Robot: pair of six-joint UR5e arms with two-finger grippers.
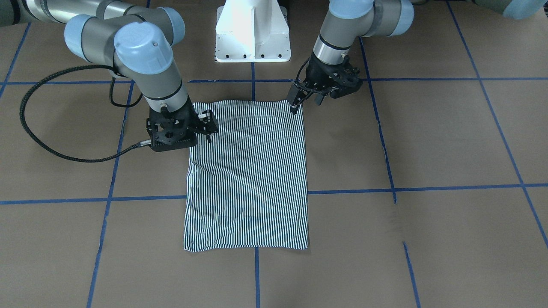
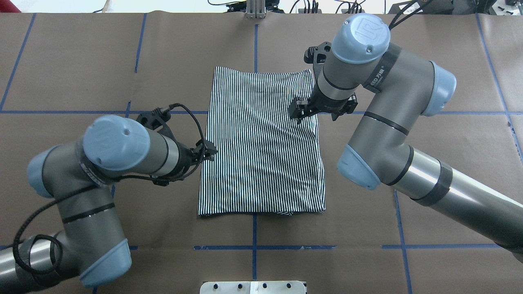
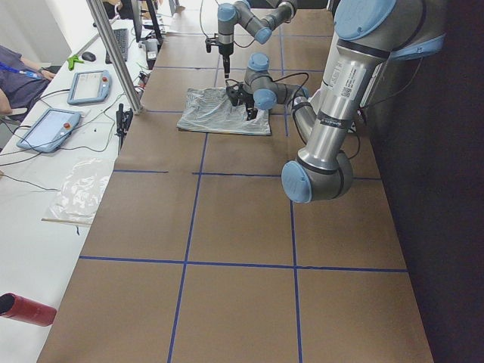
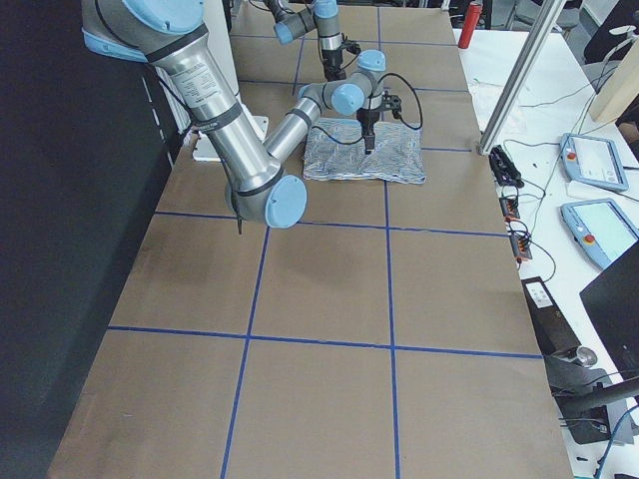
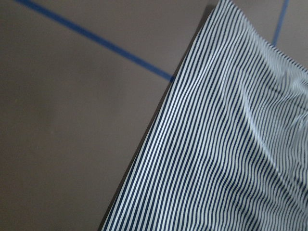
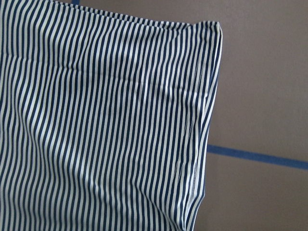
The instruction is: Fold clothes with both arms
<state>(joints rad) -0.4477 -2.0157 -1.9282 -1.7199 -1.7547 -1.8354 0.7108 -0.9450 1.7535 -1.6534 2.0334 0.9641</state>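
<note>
on the left, the grey metal jointed left arm with light blue joint caps [image 2: 110, 155] reaches in low across the brown paper-covered table [image 2: 61, 61]. its black two-finger left gripper [image 2: 207, 151] is at the left edge of the cloth, partway along it. seen from the front its jaws stand apart with nothing between them, and one fingertip points down at that edge, though i cannot tell whether it touches the fabric. in the middle, the thin-striped navy-and-white shirt [image 2: 261, 147] lies flat in a tall folded rectangle with a few soft wrinkles, covering the crossing of the blue tape grid lines [image 2: 61, 111]. on the right, the black two-finger right gripper [image 2: 300, 111] hovers over the shirt's right edge, raised clear of it, jaws spread and holding nothing. behind it, the grey metal right arm with blue caps [image 2: 388, 134] bends back toward the table's near right.
</note>
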